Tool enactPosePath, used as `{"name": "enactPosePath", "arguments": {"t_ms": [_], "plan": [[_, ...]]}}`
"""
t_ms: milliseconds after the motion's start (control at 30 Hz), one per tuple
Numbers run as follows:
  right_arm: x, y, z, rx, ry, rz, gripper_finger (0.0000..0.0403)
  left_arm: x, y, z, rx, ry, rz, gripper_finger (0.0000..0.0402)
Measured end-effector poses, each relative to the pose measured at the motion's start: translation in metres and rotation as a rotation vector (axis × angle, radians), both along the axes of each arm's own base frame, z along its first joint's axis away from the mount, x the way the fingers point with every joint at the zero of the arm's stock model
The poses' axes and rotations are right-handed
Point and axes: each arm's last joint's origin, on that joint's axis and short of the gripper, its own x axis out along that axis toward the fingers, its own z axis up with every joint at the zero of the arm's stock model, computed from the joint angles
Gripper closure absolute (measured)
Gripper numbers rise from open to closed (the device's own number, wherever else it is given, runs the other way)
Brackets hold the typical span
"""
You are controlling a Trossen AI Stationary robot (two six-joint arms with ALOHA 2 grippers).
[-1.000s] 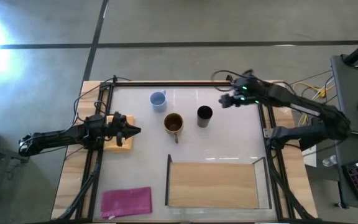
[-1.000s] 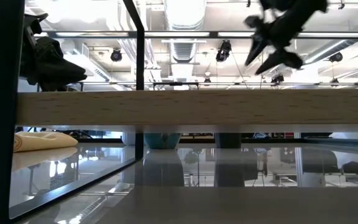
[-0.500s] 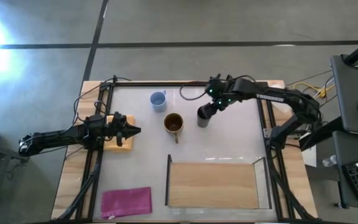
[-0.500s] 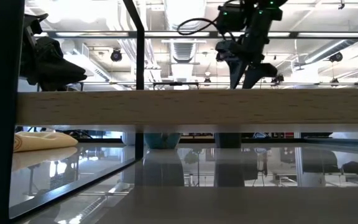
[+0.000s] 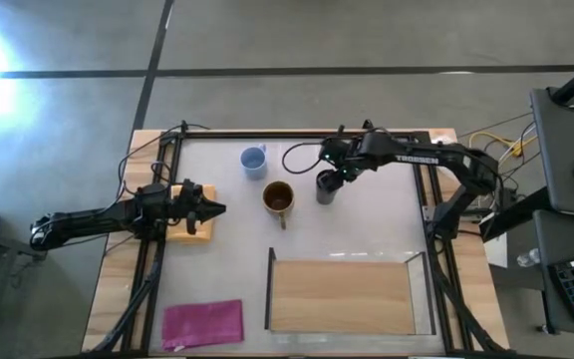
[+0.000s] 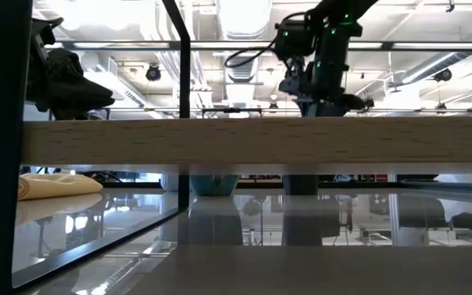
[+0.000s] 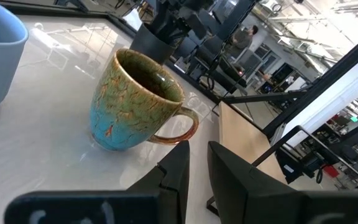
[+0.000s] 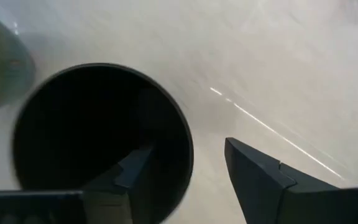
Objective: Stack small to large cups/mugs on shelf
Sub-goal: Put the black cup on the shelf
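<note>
High view: right gripper (image 5: pixel 333 178) hovering right at the black cup (image 5: pixel 326 186), which is standing upright on the table (image 5: pixel 367 234) just beside the brown mug (image 5: pixel 278 197). Blue mug (image 5: pixel 253 161) sitting a little farther back, apart from both. Shelf (image 5: pixel 342 295) lying at the table's near edge, bare of cups. Left gripper (image 5: pixel 207 209) waiting over the yellow cloth (image 5: pixel 195 226) at the table's left side; pink cloth (image 5: pixel 203 323) lying at the near left corner.

Low view: right gripper (image 6: pixel 318 86) hanging above the shelf board (image 6: pixel 244 145) — cup bases barely showing beneath it.

Left wrist view: left gripper (image 7: pixel 197 163) pointing at the brown mug (image 7: pixel 135 102), fingers nearly closed with only a slim gap, holding nothing.

Right wrist view: right gripper (image 8: pixel 188 171) spread open, straddling the black cup's (image 8: pixel 98 124) rim — one finger (image 8: pixel 132 171) dipping inside, the other (image 8: pixel 253 165) outside, not yet clamping the wall.
</note>
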Motion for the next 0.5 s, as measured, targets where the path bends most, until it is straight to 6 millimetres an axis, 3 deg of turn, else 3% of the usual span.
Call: {"name": "enactPosePath", "arguments": {"t_ms": [233, 400, 500], "plan": [[0.005, -0.001, -0.013, 0.023, 0.042, 0.018, 0.0297, 0.000, 0.000, 0.000, 0.000, 0.000, 0.000, 0.0358], [-0.003, 0.002, 0.000, 0.014, 0.023, 0.022, 0.0382, 0.000, 0.000, 0.000, 0.000, 0.001, 0.000, 0.0358], [-0.012, 0.006, 0.010, 0.020, 0.041, 0.022, 0.0390, 0.000, 0.000, 0.000, 0.000, -0.001, 0.000, 0.0358]]}}
